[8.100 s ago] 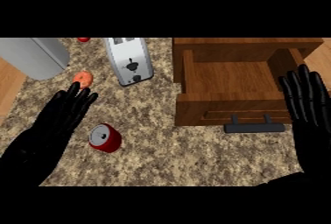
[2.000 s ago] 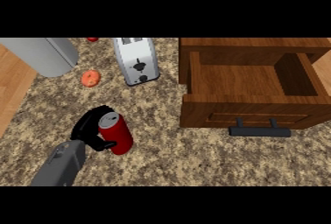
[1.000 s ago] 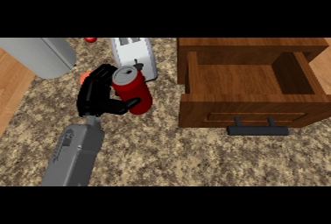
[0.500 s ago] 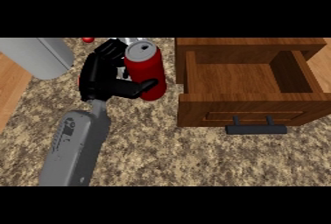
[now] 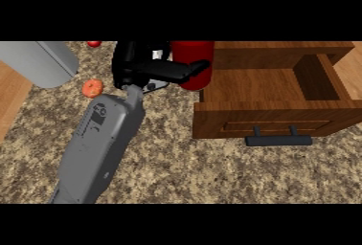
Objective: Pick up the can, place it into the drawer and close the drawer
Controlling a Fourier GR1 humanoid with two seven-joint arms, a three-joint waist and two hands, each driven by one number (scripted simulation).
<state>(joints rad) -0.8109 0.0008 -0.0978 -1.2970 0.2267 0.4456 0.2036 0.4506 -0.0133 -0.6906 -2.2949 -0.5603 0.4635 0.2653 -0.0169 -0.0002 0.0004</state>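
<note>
My left hand (image 5: 145, 67) is curled round a red can (image 5: 191, 60), thumb across its front. It holds the can upright in the air, right beside the left wall of the open wooden drawer (image 5: 268, 86). The can's top runs up to the picture's upper edge. The drawer stands pulled out, its inside bare, with a black handle (image 5: 278, 140) on its front panel. My grey left forearm (image 5: 102, 148) slants up from the lower left. My right hand shows nowhere.
A grey rounded appliance (image 5: 39, 62) stands at the far left. An orange fruit (image 5: 93, 88) lies on the speckled counter (image 5: 212, 172) next to my forearm. A small red thing (image 5: 94, 44) sits at the back. The toaster is hidden behind my hand.
My left hand has carried the can up off the counter and rightward to the drawer's left wall. The toaster is now covered by the hand.
</note>
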